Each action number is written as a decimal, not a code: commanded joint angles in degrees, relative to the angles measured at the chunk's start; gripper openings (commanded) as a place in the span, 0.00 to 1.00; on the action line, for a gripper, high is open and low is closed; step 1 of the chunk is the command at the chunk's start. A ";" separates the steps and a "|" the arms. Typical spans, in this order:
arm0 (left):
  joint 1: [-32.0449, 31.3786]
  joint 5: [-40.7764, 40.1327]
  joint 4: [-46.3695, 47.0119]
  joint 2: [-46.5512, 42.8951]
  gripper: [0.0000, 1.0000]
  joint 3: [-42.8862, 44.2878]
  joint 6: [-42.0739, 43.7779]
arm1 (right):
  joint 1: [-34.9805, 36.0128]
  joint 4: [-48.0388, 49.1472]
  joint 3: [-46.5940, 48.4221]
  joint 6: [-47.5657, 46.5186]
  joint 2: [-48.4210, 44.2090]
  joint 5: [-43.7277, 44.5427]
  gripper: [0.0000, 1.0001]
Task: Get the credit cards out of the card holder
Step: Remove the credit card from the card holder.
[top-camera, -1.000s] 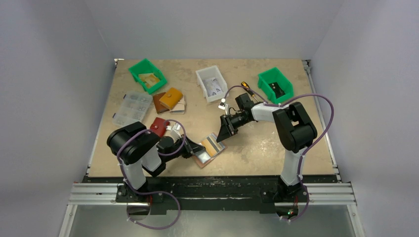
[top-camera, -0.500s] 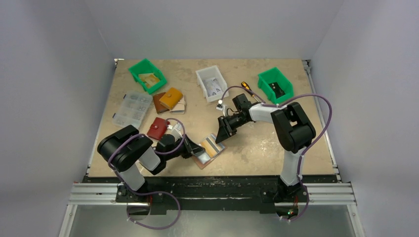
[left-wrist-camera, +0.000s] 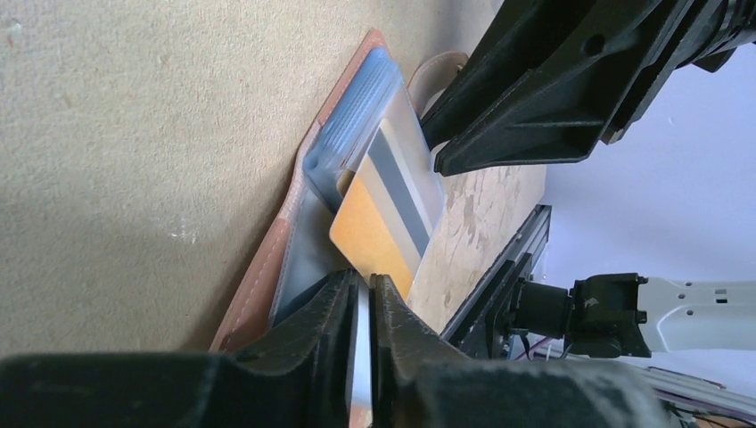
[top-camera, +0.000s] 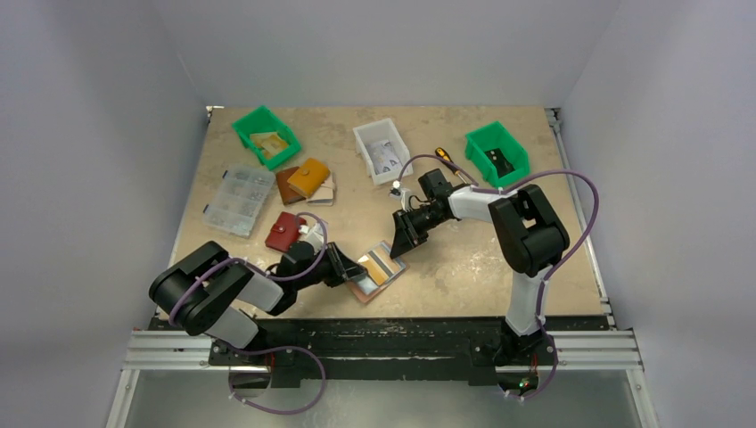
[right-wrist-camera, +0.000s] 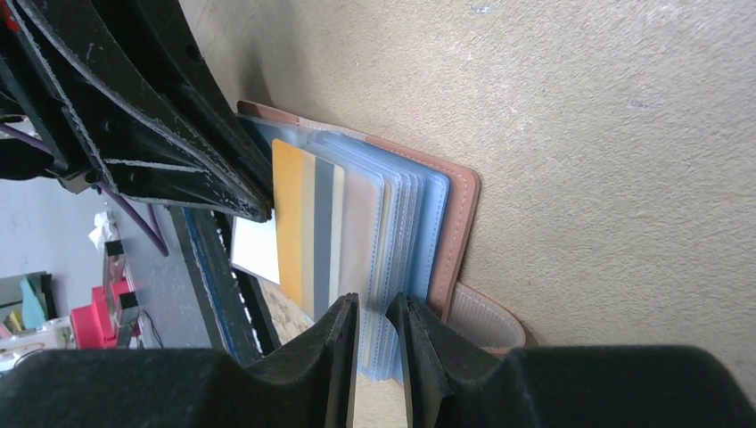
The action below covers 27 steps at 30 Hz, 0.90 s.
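Two black plastic pincers, several wallets, cards and sundry containers on a speckled tan chipboard table point(top-camera: 464, 267).

1. Left gripper point(left-wrist-camera: 361, 283): matt, angular, at 9 o'clock of the card holder. Its jaws are pressed almost together at the thin edge of a tan-gold striped card point(right-wrist-camera: 254, 250).
2. Flat brown-pink leather bifold card holder point(top-camera: 367, 292): stitched rim, spread flat at 6 o'clock of the table. It has a fan of clear bluish plastic sleeves point(right-wrist-camera: 406, 223). A glossy tan-gold card with a grey stripe point(left-wrist-camera: 374, 241) lies in the top sleeve.
3. Right gripper point(right-wrist-camera: 372, 303): at 1 o'clock of the card holder, jaws part open at the sleeve fan's far edge.
4. Small red pouch point(top-camera: 285, 230): at 10 o'clock.
5. Mustard-yellow wallet point(top-camera: 312, 176): farther, beside a clear compartmented box point(top-camera: 236, 198).
6. Two green bins point(top-camera: 266, 134) and one white bin point(top-camera: 381, 149): rectangular plastic, at 11, 1 and 12 o'clock, along the far edge.
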 commanded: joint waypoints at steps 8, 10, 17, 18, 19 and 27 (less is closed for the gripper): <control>0.17 -0.69 8.07 4.29 0.36 -0.69 -4.52 | 0.30 -0.79 1.42 -2.28 -0.13 2.38 0.31; 0.10 -0.84 9.61 5.81 0.38 -0.95 -5.24 | 0.36 -0.82 1.42 -2.28 -0.14 2.27 0.31; -0.69 -3.47 22.84 13.26 0.40 -3.08 -11.01 | 0.54 -0.77 1.42 -2.28 -0.13 1.88 0.31; -0.80 -3.67 25.85 15.13 0.40 -3.35 -12.18 | 0.61 -0.76 1.42 -2.28 -0.13 1.91 0.31; -0.95 -3.78 28.63 17.54 0.40 -3.51 -13.16 | 0.60 -0.77 1.42 -2.28 -0.13 1.91 0.31; -1.34 -3.60 48.66 34.56 0.07 -3.30 -20.12 | 0.65 -0.87 1.44 -2.28 -0.13 2.92 0.31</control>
